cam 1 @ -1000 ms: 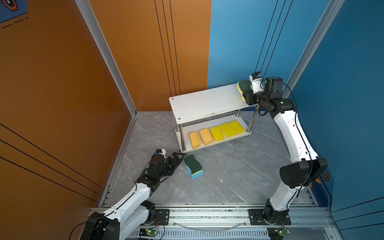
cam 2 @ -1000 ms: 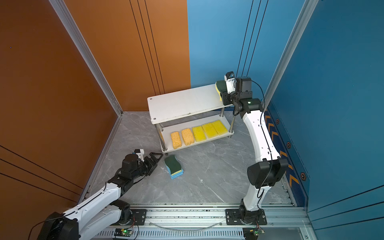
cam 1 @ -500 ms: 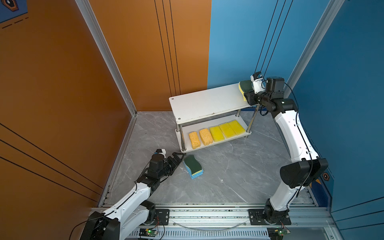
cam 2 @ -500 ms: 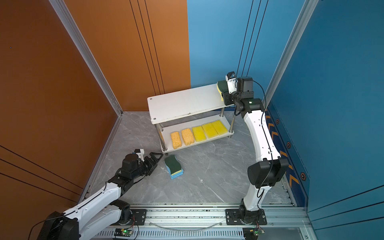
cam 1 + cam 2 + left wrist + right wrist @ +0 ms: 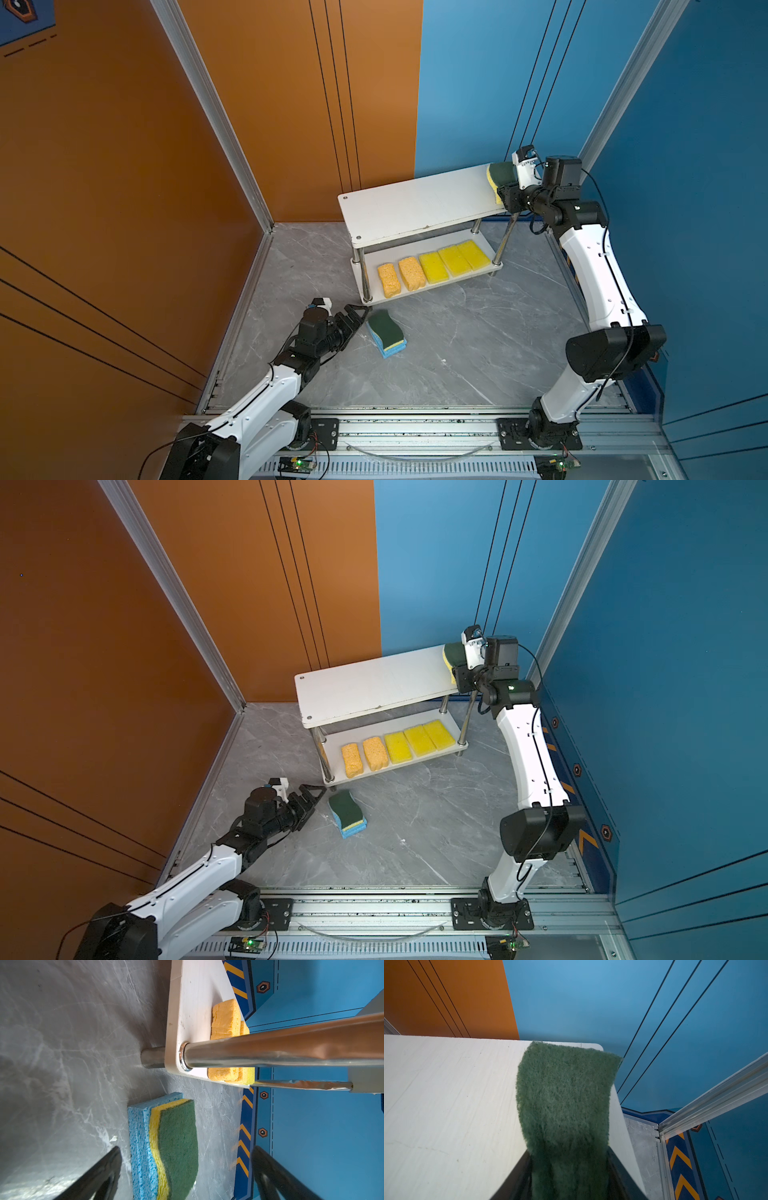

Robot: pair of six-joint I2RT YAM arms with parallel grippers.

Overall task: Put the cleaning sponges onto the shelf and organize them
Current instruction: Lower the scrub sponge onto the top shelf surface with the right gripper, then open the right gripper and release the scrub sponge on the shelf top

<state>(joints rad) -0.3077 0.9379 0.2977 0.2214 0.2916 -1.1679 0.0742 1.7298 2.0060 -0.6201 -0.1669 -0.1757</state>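
Right gripper: we see the right gripper [image 5: 569, 1176] closed narrow on one short end of the green-topped sponge [image 5: 500, 174], so the free part reaches over the board.
Held sponge, place: it is over the right end of the top board [image 5: 415, 208] of the shelf [image 5: 505, 241], green side up. Its far corner goes a little past the board's back right corner. We cannot tell if it rests on the board.
Reason, our judgement: starting at the right end leaves the rest of this board for the other sponges.
Left gripper: the left gripper [image 5: 357, 318] stands wide and holds nothing, low over the floor [image 5: 457, 353], just beside the stack. We think it is there to take it.
Stack on floor: the second green-topped sponge [image 5: 385, 329] lies on the light blue sponges [image 5: 390, 352], near the front left post [image 5: 362, 274].
Lower board: the lower board [image 5: 193, 1001] holds one row, two orange sponges [image 5: 389, 280] toward its left end and three yellow sponges [image 5: 454, 260] toward its right end, sorted by colour.
Top board, content: only the held sponge is there.
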